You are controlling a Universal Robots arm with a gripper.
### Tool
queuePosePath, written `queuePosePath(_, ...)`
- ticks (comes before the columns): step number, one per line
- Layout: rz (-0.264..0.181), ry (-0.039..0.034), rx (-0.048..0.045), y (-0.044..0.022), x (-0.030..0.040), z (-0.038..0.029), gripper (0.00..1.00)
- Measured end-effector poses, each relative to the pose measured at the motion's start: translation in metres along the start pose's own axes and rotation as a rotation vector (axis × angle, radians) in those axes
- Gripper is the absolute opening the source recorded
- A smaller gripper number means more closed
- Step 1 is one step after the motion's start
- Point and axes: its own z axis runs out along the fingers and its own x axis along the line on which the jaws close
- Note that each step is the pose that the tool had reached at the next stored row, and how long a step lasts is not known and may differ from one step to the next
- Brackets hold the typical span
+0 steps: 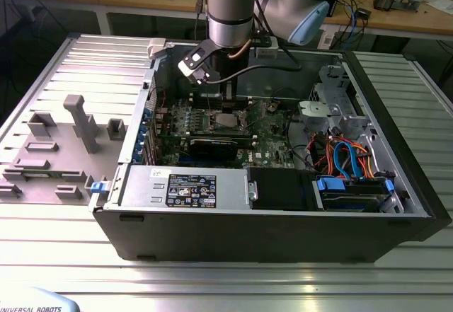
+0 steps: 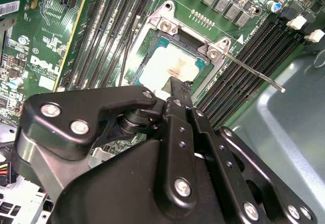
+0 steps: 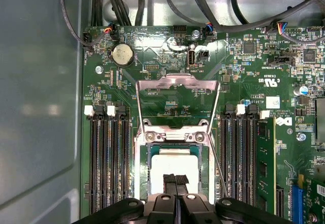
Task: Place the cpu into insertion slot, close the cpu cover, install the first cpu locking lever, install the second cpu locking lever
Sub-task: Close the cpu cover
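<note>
The gripper is clenched tight, its two black fingertips pressing flat against each other and gripping nothing. It is hanging right over the cpu, tips pointing down at the near edge of the pale metal top. Whether they are actually touching it, I cannot tell.

In the second wrist view the gripper is showing the same closed pinch above the cpu, which is lying flat and square in the slot, greenish rim showing all around.

The cover is standing swung open beyond the slot, its window framing bare green board. One thin lever is sticking out unlatched across the memory slots.

In the exterior view the arm is dropping straight down into the open case, wrist vertical, working directly above the cpu in the middle of the board.

As for writing: a black-and-white label is sitting on the silver box at the case's front, its print too small to make out. White lettering and a small white sticker are showing on the board.
</note>
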Motion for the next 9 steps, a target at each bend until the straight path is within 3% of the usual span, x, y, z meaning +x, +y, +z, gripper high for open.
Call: queuePosePath(9,0.0,-0.0005,0.0,0.0002,0.0,-0.0031,0.11)
